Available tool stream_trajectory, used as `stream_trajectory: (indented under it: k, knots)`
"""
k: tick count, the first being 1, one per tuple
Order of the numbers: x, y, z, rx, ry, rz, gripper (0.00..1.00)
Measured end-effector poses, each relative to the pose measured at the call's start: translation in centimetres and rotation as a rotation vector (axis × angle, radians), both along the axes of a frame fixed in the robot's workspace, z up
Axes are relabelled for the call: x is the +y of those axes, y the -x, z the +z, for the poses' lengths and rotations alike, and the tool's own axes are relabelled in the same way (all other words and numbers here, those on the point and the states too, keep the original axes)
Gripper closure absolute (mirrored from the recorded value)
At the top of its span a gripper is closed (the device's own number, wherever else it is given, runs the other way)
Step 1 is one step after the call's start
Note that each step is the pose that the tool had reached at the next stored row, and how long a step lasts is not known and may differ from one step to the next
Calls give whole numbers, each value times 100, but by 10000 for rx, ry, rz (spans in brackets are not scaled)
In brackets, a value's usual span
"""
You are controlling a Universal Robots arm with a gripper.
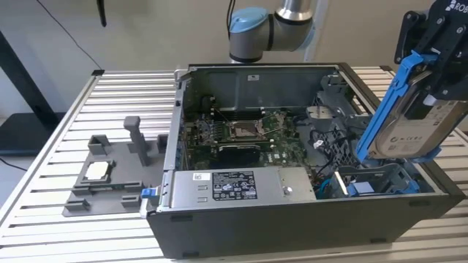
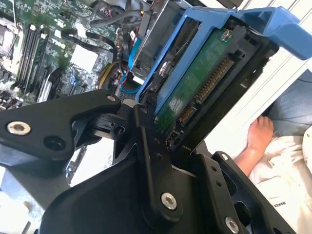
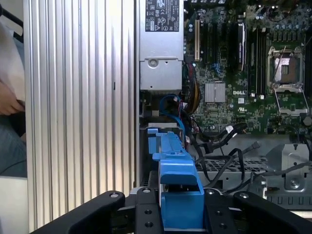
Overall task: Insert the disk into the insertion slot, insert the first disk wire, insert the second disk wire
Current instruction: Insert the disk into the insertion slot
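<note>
At the exterior view's left, well apart from the gripper (image 1: 433, 76), a grey fixture (image 1: 109, 181) lies on the slatted table (image 1: 44, 219) with a small processor chip (image 1: 98, 171) set in it. Nearer the gripper, the open computer case (image 1: 292, 233) holds the green motherboard (image 1: 281, 139) and a grey metal box (image 1: 234, 189) with a black-and-white sticker whose print cannot be made out. At the exterior view's right the gripper is clamped on the disk (image 1: 413, 129) and holds it tilted in the air, pale label outward. The disk's lower end is just above the insertion slot (image 1: 373, 183) and its blue tabs, and the case's side wall runs close beside that bay. The second wrist view adds the disk's green circuit board with its connector row, and a person's hand (image 2: 258, 136) beyond the table's edge. In the first wrist view the black fingers (image 3: 144, 207) press on both sides of the blue carrier, with loose black cables (image 3: 219, 144) near the bay.
</note>
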State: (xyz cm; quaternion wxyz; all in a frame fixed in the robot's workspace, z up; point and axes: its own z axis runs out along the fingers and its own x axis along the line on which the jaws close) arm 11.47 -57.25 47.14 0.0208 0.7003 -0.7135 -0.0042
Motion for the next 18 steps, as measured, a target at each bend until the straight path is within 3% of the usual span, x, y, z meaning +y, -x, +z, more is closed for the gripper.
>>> stream_trajectory:
  k: [5,18]
  knots:
    - [0,-1,-12,1,-2,1,68]
    - [1,-2,-126,1,-1,169,68]
